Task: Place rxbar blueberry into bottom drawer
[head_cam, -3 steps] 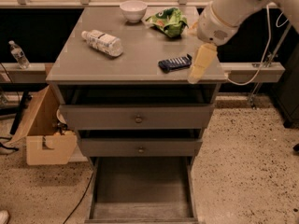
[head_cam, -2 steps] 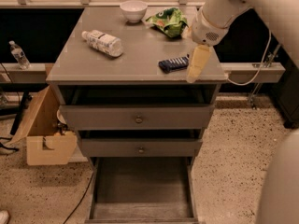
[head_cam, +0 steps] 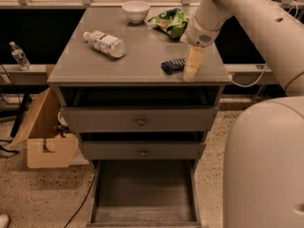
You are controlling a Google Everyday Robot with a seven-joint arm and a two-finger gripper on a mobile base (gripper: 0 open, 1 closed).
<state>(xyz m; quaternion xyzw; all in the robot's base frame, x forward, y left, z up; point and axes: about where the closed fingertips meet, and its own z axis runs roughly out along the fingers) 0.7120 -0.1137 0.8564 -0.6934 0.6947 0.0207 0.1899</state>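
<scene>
Pincer gripper [head_cam: 189, 74], cream-coloured, points down at the front right of the grey wooden cabinet [head_cam: 142, 56] top, open or closed I cannot tell | since a second ago it has edged in beside the flat navy-wrapped rxbar blueberry [head_cam: 172, 65], which lies unmoved and unlifted | long grey bottom drawer [head_cam: 142, 196] at the cabinet's foot stands pulled out, so pickup looks next.
</scene>
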